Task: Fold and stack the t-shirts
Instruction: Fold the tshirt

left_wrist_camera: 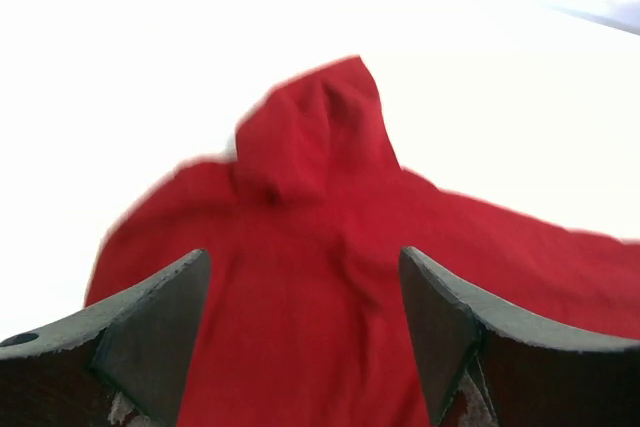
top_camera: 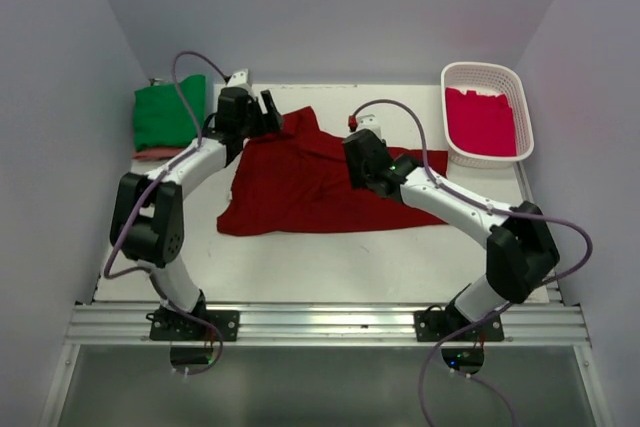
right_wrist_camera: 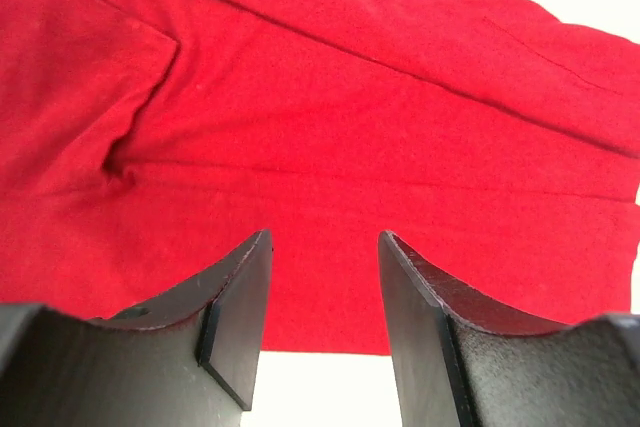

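- The dark red t-shirt [top_camera: 310, 187] lies spread but rumpled, just left of the white basket [top_camera: 485, 67] and a little nearer the arm bases than it. One peaked end points toward the far edge.
- It looks like thin, limp cloth: light, matte rather than slippery, and nothing about it can break. It will probably sag and trail when lifted, and it will not hold a crease by itself.
- The best holds look like the outer edges, a shoulder or sleeve corner and a hem corner. A pinch in the creased middle would probably bunch several layers together.
- The left gripper [left_wrist_camera: 305, 267] hangs over the shirt's peaked end, the end farthest from the basket. Its jaws are spread wide with nothing between them.
- The right gripper [right_wrist_camera: 325, 237] sits low over the part of the shirt nearest the basket. Its jaws are parted and empty, with flat cloth and a seam fold beneath them.
- A crimson-pink t-shirt [top_camera: 480, 122] lies loose inside the basket.
- A folded green t-shirt [top_camera: 168, 117] rests on a salmon-pink one [top_camera: 150, 154], well left of the basket and beyond the dark red shirt.
- The table [top_camera: 350, 267] is white and looks smooth, so cloth should slide on it easily.
- Pale walls [top_camera: 330, 7] close in behind the basket and on both sides, which leaves little room for wide swings.
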Robot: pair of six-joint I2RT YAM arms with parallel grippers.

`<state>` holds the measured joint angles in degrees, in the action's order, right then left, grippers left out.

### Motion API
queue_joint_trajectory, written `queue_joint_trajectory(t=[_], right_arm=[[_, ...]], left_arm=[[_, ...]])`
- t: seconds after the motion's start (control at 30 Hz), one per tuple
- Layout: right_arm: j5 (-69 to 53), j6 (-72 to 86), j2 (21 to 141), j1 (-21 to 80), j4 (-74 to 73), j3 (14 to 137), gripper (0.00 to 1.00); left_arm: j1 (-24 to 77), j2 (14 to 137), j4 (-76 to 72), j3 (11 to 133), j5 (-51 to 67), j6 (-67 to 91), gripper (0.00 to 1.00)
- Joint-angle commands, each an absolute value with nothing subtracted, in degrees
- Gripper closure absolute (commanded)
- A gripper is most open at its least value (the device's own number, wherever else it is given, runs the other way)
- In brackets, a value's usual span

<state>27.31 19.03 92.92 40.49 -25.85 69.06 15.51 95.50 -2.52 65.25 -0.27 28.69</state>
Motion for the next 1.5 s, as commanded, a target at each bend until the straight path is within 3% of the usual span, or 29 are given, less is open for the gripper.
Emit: queue_joint_trajectory(t=[0.0, 0.23, 0.57, 0.87, 1.03, 1.47], right_arm=[[25.40, 19.16, 84.84, 40.60, -24.78, 66.19, 0.49], [24.52, 20.04, 77.35, 40.60, -26.54, 60.03, 0.49], [24.52, 21.53, 73.21, 40.61, -27.77, 56.60, 0.48], [24.96, 21.97, 74.00, 40.61, -27.69, 56.34, 0.49], [25.22, 22.15, 74.70, 40.52, -27.16, 55.99, 0.49], [25.31, 21.97, 75.94, 40.61, -26.10, 55.64, 0.49]], left_arm=[[13.71, 104.39, -1.59, 76.09, -0.71, 24.79, 0.20], [11.87, 122.05, -1.06, 92.54, 6.31, 25.66, 0.21], [9.14, 131.48, -0.18, 96.86, 12.65, 31.46, 0.24], [8.61, 127.53, -6.05, 89.83, 22.40, 35.85, 0.27], [8.44, 126.57, -9.75, 86.58, 30.57, 40.16, 0.34], [8.17, 115.85, -19.77, 76.91, 29.10, 39.82, 0.37]])
